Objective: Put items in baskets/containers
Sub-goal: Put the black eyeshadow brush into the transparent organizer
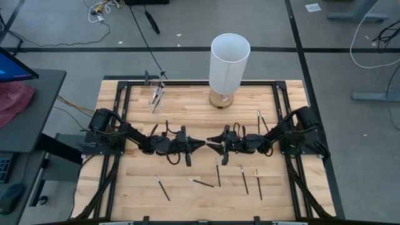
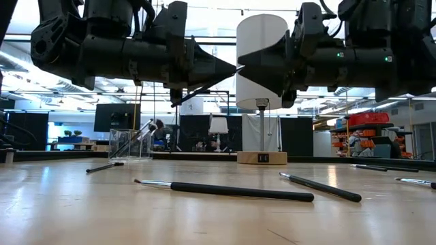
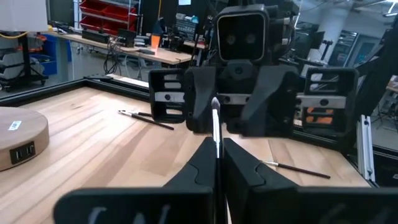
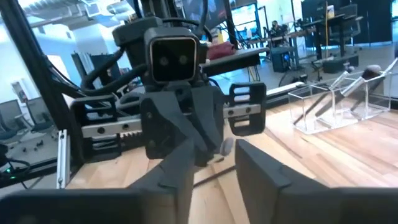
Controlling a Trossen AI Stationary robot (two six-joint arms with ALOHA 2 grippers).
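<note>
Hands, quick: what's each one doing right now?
Left hand: closed on a brush, mid-table.
Right hand: open, holding nothing, facing the left hand.

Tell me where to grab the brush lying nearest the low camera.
Grip the brush mid-handle, coming straight down from above. It lies flat on the table, alone, its long straight handle crosswise to the low camera, so tool fingers should straddle it across its width.

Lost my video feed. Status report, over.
Left end effector shut on brush, mid-table. Right end effector open, facing it tip to tip. Clear container far left, brushes inside. Loose brushes lie below; path clear.
</note>
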